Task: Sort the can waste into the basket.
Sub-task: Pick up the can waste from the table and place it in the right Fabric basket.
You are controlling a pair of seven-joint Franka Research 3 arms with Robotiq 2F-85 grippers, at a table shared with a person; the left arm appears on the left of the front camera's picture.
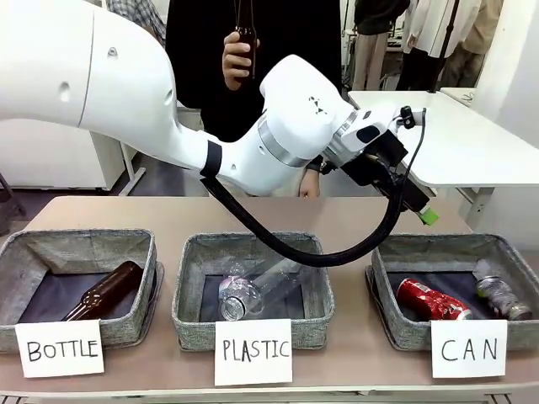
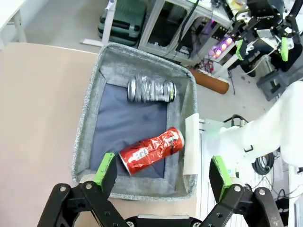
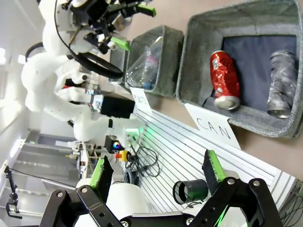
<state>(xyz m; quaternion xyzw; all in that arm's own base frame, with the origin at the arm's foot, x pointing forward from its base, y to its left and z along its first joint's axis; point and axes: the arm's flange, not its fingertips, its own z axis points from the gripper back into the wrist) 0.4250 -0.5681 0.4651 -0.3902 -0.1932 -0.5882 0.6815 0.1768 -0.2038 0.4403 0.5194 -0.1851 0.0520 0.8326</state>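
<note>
The grey CAN basket (image 1: 438, 246) stands at the table's right end behind its white "CAN" sign (image 1: 468, 348). Inside lie a crushed shiny red can (image 1: 432, 300) and a crushed silvery-dark can (image 1: 503, 296), side by side. My left gripper (image 1: 424, 210) hangs above the basket's far left corner. In the left wrist view it stands open and holds nothing (image 2: 162, 172), over the red can (image 2: 151, 150), the grey can (image 2: 151, 90) and the basket (image 2: 89, 123). My right gripper (image 3: 156, 169) is open and holds nothing, off the table's front edge, facing the basket (image 3: 189, 56) and red can (image 3: 224, 79).
A PLASTIC basket (image 1: 192, 286) in the middle holds a clear bottle (image 1: 253, 290). A BOTTLE basket (image 1: 17, 269) on the left holds a brown glass bottle (image 1: 105, 290). Across the table a person's hand (image 1: 232, 57) holds up another brown bottle (image 1: 245, 38).
</note>
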